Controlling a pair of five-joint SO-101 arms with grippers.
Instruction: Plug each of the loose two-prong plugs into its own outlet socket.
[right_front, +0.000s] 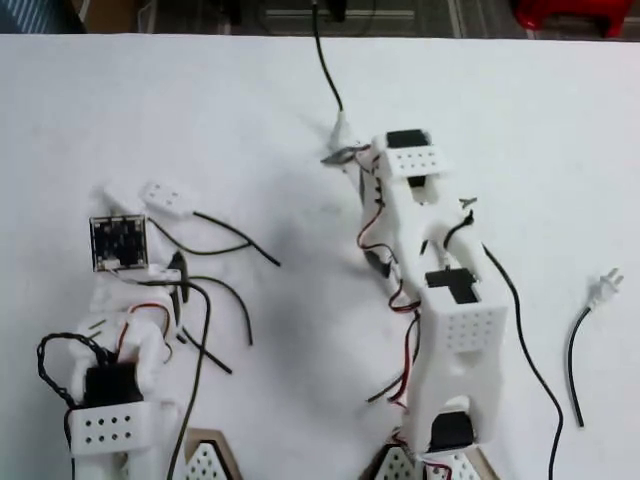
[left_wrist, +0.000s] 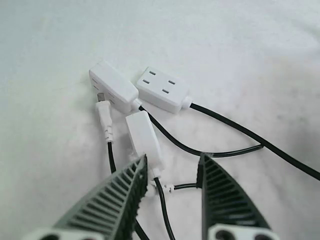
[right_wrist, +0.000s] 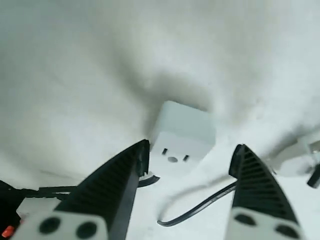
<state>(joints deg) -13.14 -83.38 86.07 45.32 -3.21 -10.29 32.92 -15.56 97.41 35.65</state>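
Three white outlet blocks lie together ahead of my left gripper (left_wrist: 172, 160), which is open: one two-socket block (left_wrist: 162, 89) faces up, another (left_wrist: 114, 87) lies beside it, and a third (left_wrist: 144, 136) reaches in beside one finger (left_wrist: 125, 195). A white plug (left_wrist: 104, 116) rests with its prongs at the second block. My right gripper (right_wrist: 192, 147) is open around a white outlet cube (right_wrist: 182, 132), its socket face towards the camera. In the high view a loose two-prong plug (right_front: 607, 285) lies at the far right, apart from both arms.
Black cables (left_wrist: 225, 127) run from the blocks across the white table (right_front: 250, 90). Another black cable (right_wrist: 200, 205) curls under the right gripper. The loose plug's cable (right_front: 575, 360) trails towards the front edge. A cable (right_front: 325, 60) comes in from the back.
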